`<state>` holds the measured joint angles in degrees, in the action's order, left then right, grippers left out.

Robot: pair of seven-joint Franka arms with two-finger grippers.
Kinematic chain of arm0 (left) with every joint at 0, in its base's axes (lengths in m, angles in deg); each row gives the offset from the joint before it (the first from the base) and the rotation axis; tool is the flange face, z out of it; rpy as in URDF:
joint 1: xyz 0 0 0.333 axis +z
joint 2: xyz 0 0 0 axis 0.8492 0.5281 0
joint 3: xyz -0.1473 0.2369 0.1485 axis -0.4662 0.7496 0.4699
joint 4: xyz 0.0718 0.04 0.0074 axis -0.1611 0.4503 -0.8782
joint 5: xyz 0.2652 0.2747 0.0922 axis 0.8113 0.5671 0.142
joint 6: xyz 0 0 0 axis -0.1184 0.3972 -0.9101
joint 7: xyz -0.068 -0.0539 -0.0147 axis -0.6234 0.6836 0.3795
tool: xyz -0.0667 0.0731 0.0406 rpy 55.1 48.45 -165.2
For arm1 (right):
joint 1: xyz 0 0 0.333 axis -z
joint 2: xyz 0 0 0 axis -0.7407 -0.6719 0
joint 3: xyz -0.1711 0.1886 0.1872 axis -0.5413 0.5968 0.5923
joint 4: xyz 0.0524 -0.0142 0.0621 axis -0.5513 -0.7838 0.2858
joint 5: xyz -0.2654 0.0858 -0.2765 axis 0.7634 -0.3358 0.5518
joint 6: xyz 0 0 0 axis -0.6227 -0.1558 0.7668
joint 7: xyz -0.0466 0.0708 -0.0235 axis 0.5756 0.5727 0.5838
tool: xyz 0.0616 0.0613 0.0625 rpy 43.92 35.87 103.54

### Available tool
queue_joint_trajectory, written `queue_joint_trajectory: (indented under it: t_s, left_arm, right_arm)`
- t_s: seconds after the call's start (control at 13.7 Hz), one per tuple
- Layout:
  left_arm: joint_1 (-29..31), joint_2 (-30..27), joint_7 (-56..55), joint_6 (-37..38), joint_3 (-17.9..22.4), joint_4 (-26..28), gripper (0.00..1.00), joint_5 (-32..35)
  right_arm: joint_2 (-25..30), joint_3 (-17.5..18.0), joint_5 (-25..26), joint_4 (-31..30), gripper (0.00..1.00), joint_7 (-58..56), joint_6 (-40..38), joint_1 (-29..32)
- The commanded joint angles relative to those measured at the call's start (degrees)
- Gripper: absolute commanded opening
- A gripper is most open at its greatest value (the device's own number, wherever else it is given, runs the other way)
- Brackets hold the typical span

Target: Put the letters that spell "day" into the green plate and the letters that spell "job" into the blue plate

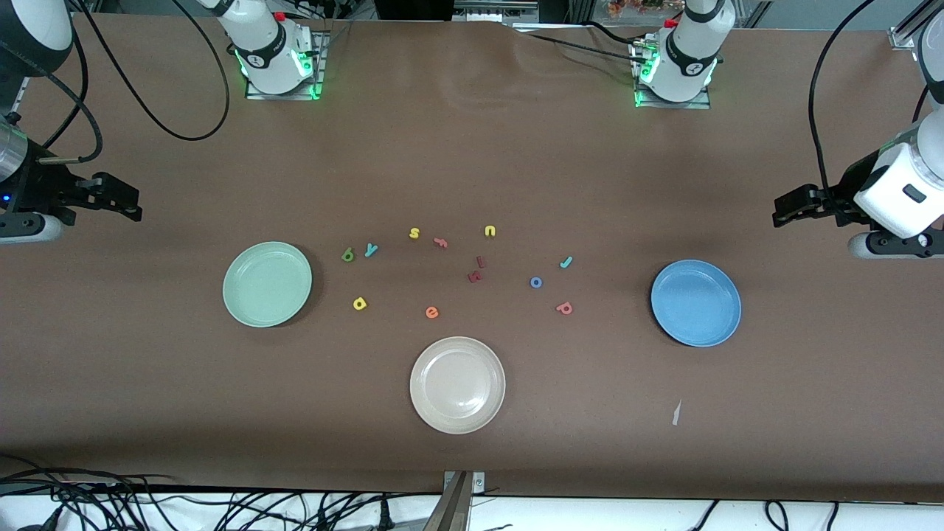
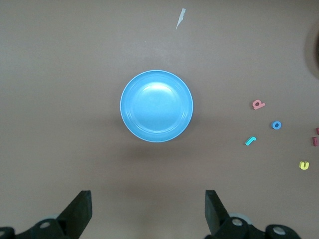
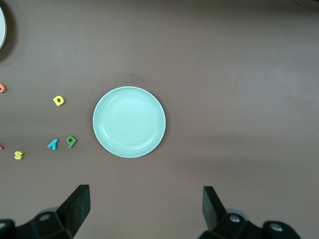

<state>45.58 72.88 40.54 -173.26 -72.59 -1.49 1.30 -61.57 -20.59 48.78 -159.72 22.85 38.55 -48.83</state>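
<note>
Front view: green plate (image 1: 267,284) and blue plate (image 1: 695,302) lie empty toward opposite table (image 1: 472,147) ends; all foam letters (teal "y" (image 1: 371,249), blue "o" (image 1: 536,282)) lie between. Left wrist view: left hand (image 2: 148,211) spread, over bare table near the blue plate. Right wrist view: right hand (image 3: 146,209) spread, near the green plate.

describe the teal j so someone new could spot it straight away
Start at the blue plate toward the left arm's end of the table. Three small letters lie beside it, toward the table's middle; the teal j is the one farthest from the front camera. Its neighbours are a blue ring o and a salmon-red letter.
</note>
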Motion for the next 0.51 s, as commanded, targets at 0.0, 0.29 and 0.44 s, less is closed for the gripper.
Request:
queue_joint_trajectory:
  t_s: [0.0, 0.29, 0.44]
  left_arm:
    - [0.1, 0.7, 1.2, 1.9, 0.9, -1.5, 1.0, -1.4]
    - [0.2, 0.8, 1.1, 2.0, 0.7, -1.5, 1.0, -1.4]
    - [-0.1, 0.9, 1.0, 2.0, 0.6, -1.5, 1.0, -1.2]
  right_arm:
    - [0.7, -0.1, 0.3, 0.7, 1.0, 2.2, -0.3, -0.1]
    - [0.4, -0.2, 0.7, 1.5, 1.0, 2.0, -0.7, -0.3]
    - [0.2, 0.3, 0.8, 1.3, 1.0, 1.3, -0.9, -0.6]
